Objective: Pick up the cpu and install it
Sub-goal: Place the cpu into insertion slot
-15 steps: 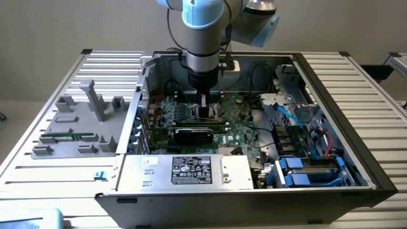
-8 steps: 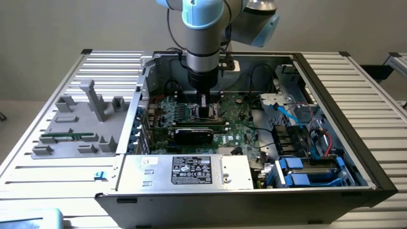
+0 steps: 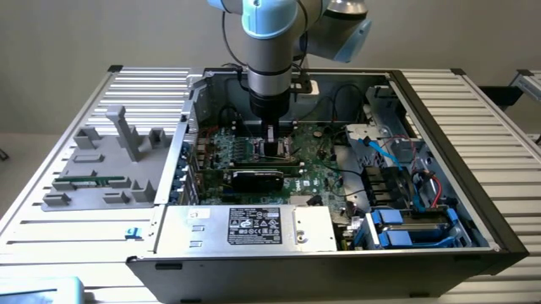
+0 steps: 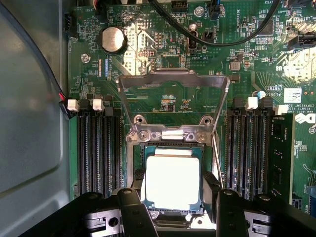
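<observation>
Here the fingers [image 4: 212, 187] pinch the cpu [image 4: 173, 182] over the socket [image 4: 173, 134], hiding its sides.

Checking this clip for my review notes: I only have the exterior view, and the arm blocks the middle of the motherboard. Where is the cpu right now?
Observer: In the wrist view the cpu lies square in the socket, pale metal top up.
Operator: Is the gripper on it?
Observer: Yes. The gripper is shut on it, with its fingers against two opposite edges.
Operator: And the socket's retention frame?
Observer: The metal retention frame is swung open and is not over the cpu.
</observation>
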{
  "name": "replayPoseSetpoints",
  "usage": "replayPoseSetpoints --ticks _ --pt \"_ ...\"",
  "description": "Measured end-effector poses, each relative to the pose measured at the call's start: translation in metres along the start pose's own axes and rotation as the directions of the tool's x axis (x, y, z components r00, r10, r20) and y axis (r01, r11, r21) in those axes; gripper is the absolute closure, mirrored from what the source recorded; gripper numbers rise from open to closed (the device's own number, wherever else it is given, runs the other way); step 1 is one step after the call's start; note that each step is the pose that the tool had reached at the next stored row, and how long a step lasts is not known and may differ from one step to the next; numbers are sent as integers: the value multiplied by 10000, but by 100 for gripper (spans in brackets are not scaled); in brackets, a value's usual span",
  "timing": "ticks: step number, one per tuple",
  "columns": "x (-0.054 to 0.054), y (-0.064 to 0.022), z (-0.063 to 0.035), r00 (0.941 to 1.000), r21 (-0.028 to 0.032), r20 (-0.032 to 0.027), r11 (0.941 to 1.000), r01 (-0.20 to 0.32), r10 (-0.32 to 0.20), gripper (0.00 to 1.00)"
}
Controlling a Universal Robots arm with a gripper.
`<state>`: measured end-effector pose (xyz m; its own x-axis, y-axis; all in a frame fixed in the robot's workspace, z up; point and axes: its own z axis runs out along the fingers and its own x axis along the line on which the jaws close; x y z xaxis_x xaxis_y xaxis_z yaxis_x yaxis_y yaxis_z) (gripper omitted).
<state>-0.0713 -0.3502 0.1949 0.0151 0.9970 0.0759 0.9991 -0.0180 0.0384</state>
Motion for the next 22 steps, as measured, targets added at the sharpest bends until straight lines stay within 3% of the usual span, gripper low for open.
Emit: replayPoseSetpoints --ticks 6,17,22 --pt "0 -1 0 10000 -10 -1 10000 1 -1 45" --pt "-1 -14 2 10000 -142 -2 9999 28 -28 45" --pt "0 -14 3 10000 -148 -3 9999 28 -28 45"
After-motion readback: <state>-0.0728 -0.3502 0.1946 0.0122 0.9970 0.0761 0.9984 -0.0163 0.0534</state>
